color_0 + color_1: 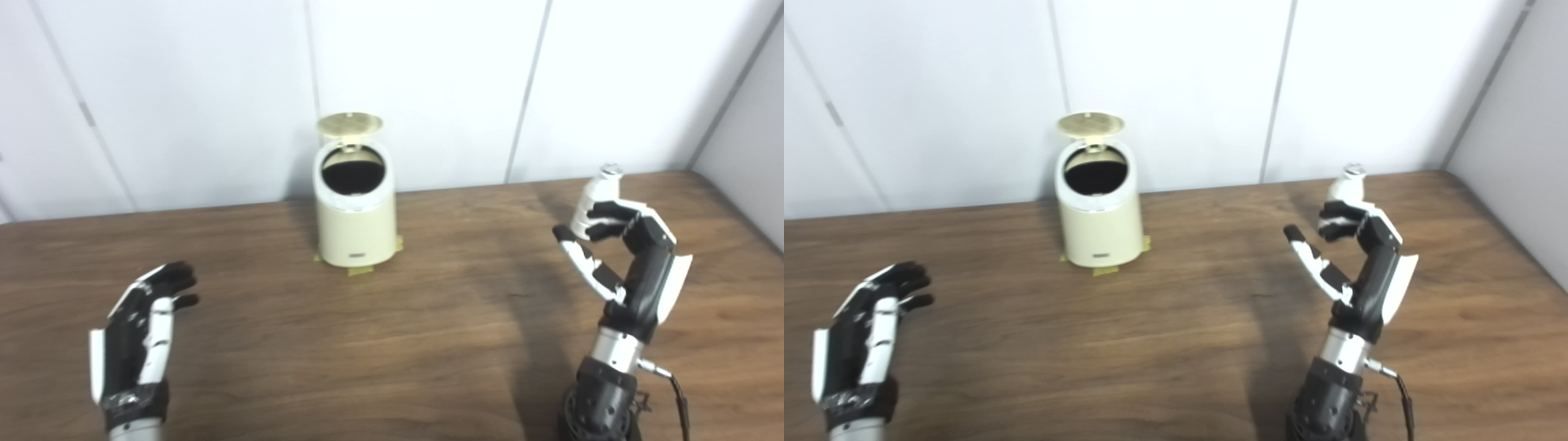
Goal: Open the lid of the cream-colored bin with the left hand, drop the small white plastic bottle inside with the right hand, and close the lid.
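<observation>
Your first step looks done: the lid (349, 124) of the cream-colored bin (356, 220) stands tipped up at the back, and the dark opening faces you. The bin sits near the far edge of the counter (392, 343), about midway along it, on bits of yellow tape.

Your left hand (144, 324) hovers toward the near left corner, empty, fingers together and partly curled, well clear of the bin.

Your right hand (625, 257) is raised on the right side of the counter, its fingers curled in front of the small white plastic bottle (597, 199), thumb stretched out below. It is not gripping the bottle, which is resting on the wood behind it.

What is left, as I judge it: grip the bottle, carry it left to the opening, release it inside, then bring the lid down.
</observation>
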`<control>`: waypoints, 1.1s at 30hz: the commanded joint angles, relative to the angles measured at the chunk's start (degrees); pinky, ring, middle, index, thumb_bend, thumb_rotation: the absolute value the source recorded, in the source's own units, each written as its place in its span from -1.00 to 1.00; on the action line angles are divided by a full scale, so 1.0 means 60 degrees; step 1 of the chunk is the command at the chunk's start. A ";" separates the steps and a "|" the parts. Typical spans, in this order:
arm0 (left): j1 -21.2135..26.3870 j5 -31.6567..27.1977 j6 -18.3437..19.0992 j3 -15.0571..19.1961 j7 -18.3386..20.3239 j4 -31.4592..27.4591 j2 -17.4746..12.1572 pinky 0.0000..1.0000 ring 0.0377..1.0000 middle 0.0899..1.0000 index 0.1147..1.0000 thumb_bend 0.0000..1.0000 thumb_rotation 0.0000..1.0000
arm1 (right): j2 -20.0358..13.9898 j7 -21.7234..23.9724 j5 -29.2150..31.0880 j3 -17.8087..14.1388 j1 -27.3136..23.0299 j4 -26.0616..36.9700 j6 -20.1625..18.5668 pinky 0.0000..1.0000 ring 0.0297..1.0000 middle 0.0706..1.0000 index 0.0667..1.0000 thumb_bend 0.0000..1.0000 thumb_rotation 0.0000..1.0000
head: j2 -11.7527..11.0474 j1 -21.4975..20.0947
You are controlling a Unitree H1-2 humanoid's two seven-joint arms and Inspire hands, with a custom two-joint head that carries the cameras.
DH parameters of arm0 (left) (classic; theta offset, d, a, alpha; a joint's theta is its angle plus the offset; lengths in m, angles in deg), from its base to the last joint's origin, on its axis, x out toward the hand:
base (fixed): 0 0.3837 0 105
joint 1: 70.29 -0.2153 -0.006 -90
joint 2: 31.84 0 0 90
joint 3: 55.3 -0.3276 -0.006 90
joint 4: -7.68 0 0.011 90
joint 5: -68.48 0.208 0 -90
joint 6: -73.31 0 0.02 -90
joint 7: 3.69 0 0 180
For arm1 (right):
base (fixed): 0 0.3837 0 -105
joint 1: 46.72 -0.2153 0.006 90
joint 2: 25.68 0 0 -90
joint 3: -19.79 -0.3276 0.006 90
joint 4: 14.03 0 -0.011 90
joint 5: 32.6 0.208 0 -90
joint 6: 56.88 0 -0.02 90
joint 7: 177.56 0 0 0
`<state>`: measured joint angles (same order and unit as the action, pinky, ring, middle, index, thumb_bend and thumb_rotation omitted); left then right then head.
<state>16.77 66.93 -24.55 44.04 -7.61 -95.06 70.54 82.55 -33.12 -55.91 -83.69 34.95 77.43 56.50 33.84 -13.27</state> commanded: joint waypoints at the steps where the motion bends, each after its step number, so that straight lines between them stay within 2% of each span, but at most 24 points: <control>1: 0.0256 -0.0051 -0.0382 0.0068 0.0030 -0.0085 -0.0199 0.27 0.40 0.36 0.29 -0.55 0.15 | 0.0144 -0.0223 -0.0257 -0.0046 -0.0375 0.0361 0.0037 -0.38 -0.30 -0.13 -0.10 0.05 -1.00 | 0.0003 0.0000; 5: 0.0295 -0.0155 -0.0314 0.0108 0.0015 -0.0061 -0.0229 0.27 0.39 0.35 0.29 -0.58 0.15 | 0.0147 -0.0540 -0.0543 -0.0210 -0.0456 0.0372 -0.0192 -0.30 -0.20 -0.12 -0.10 0.05 -0.99 | 0.0025 -0.0164; 6: 0.0312 -0.0189 -0.0321 0.0110 0.0025 -0.0044 -0.0246 0.26 0.39 0.35 0.28 -0.58 0.15 | 0.0106 -0.0497 -0.0450 -0.0223 -0.0459 0.0362 -0.0204 -0.24 -0.11 -0.11 -0.09 0.05 -0.99 | 0.0032 -0.0198; 7: 0.0327 -0.0213 -0.0334 0.0112 0.0036 -0.0026 -0.0264 0.26 0.38 0.34 0.28 -0.59 0.14 | 0.0078 -0.0468 -0.0383 -0.0227 -0.0465 0.0347 -0.0199 -0.08 0.09 0.15 0.19 0.28 -0.69 | 0.0033 -0.0220; 8: 0.0350 -0.0235 -0.0347 0.0112 0.0043 -0.0009 -0.0272 0.25 0.38 0.34 0.28 -0.59 0.14 | 0.0028 -0.0386 -0.0322 -0.0214 -0.0450 0.0344 -0.0253 -0.03 0.16 0.23 0.28 0.36 -0.59 | 0.0027 -0.0271; 9: 0.0370 -0.0263 -0.0348 0.0109 0.0053 -0.0003 -0.0276 0.25 0.38 0.34 0.27 -0.59 0.13 | -0.0010 -0.0306 -0.0259 -0.0197 -0.0440 0.0338 -0.0315 0.14 0.34 0.42 0.49 0.39 -0.52 | 0.0018 -0.0285; 10: 0.0383 -0.0279 -0.0345 0.0107 0.0059 -0.0002 -0.0277 0.24 0.37 0.33 0.27 -0.59 0.13 | -0.0035 -0.0256 -0.0224 -0.0182 -0.0432 0.0338 -0.0364 0.42 0.56 0.62 0.67 0.39 -0.47 | 0.0018 -0.0285; 11: 0.0405 -0.0277 -0.0337 0.0099 0.0058 0.0002 -0.0272 0.24 0.37 0.33 0.27 -0.59 0.12 | -0.0104 -0.0148 -0.0110 -0.0136 -0.0430 0.0304 -0.0329 0.51 0.64 0.69 0.74 0.39 -0.46 | 0.0001 -0.0284; 12: 0.0425 -0.0286 -0.0343 0.0090 0.0067 0.0016 -0.0274 0.24 0.37 0.34 0.27 -0.60 0.12 | -0.0148 -0.0029 -0.0053 -0.0110 -0.0423 0.0334 -0.0467 0.75 0.80 0.82 0.83 0.37 -0.46 | 0.0004 -0.0277; 13: 0.0443 -0.0288 -0.0350 0.0082 0.0072 0.0034 -0.0274 0.24 0.37 0.34 0.27 -0.60 0.11 | -0.0181 0.0052 -0.0015 -0.0093 -0.0421 0.0352 -0.0573 0.90 0.92 0.93 0.92 0.37 -0.41 | 0.0005 -0.0276; 14: 0.0457 -0.0285 -0.0375 0.0071 0.0080 0.0058 -0.0275 0.24 0.37 0.34 0.27 -0.60 0.12 | -0.0202 0.0204 0.0003 -0.0109 -0.0412 0.0466 -0.0958 0.95 0.96 0.96 0.94 0.37 -0.40 | 0.0006 -0.0279; 18: 0.0479 -0.0275 -0.0287 0.0059 0.0039 0.0046 -0.0214 0.24 0.37 0.33 0.27 -0.58 0.10 | -0.0345 0.0776 0.0236 -0.0194 -0.0429 0.0857 -0.2296 1.00 1.00 1.00 1.00 0.56 -0.21 | -0.0005 -0.0323; 21: 0.0489 -0.0217 -0.0293 0.0036 0.0015 0.0039 -0.0189 0.23 0.37 0.33 0.26 -0.57 0.08 | -0.0412 0.0989 0.0357 -0.0232 -0.0534 0.1052 -0.2978 1.00 1.00 1.00 1.00 0.67 -0.22 | -0.0011 -0.0360; 25: 0.0534 -0.0232 -0.0303 0.0031 0.0017 0.0092 -0.0195 0.23 0.36 0.33 0.27 -0.58 0.09 | -0.0464 0.1033 0.0231 -0.0200 -0.0694 0.1246 -0.3611 1.00 1.00 1.00 1.00 0.68 -0.33 | -0.0060 -0.0463; 29: 0.0608 -0.0369 -0.0348 0.0025 0.0085 0.0158 -0.0232 0.23 0.36 0.34 0.27 -0.59 0.09 | -0.0577 0.1057 0.0133 -0.0212 -0.0880 0.1325 -0.4201 1.00 1.00 1.00 1.00 0.68 -0.30 | -0.0096 -0.0540; 33: 0.0687 -0.0345 -0.0447 -0.0015 0.0094 0.0294 -0.0244 0.23 0.37 0.34 0.26 -0.58 0.13 | -0.0726 0.1156 0.0293 -0.0306 -0.1077 0.1247 -0.4529 1.00 1.00 1.00 1.00 0.68 -0.33 | -0.0127 -0.0541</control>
<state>18.59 64.83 -24.76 44.15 -7.41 -92.88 69.57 79.66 -26.31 -54.20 -85.14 30.92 83.20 29.11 33.05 -16.53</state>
